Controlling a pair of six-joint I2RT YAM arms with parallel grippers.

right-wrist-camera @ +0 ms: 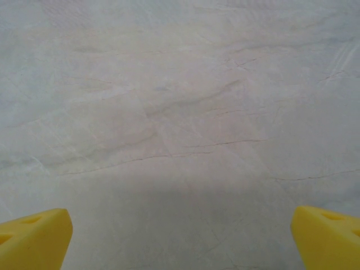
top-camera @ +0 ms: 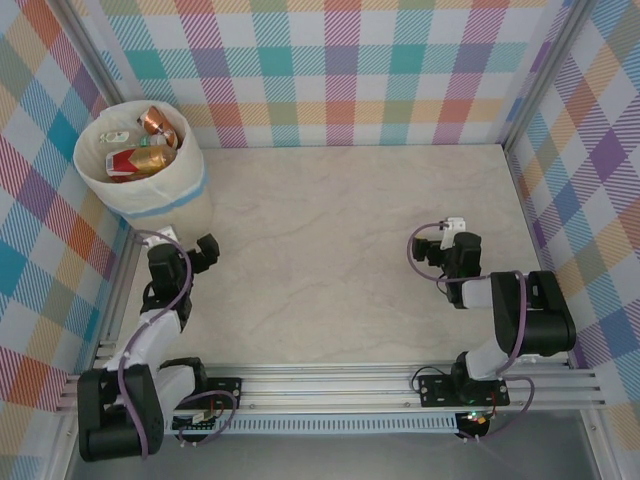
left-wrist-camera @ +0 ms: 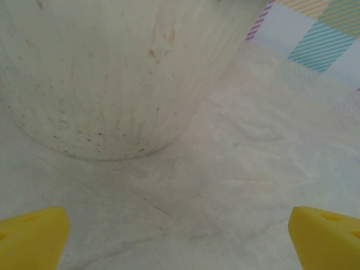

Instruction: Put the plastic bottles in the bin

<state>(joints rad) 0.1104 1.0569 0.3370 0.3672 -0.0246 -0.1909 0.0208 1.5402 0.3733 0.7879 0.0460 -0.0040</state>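
Nearest the camera, the left gripper (left-wrist-camera: 179, 239) and right gripper (right-wrist-camera: 180, 239) both hover low over the pale marbled table (top-camera: 340, 250) with yellow jaws spread wide and holding nothing. Farther back, in the far left corner just beyond the left gripper, stands the bin (top-camera: 150, 195), with several plastic bottles (top-camera: 140, 160) lying inside it. No bottle lies loose on the table, so the task looks finished or nearly so.
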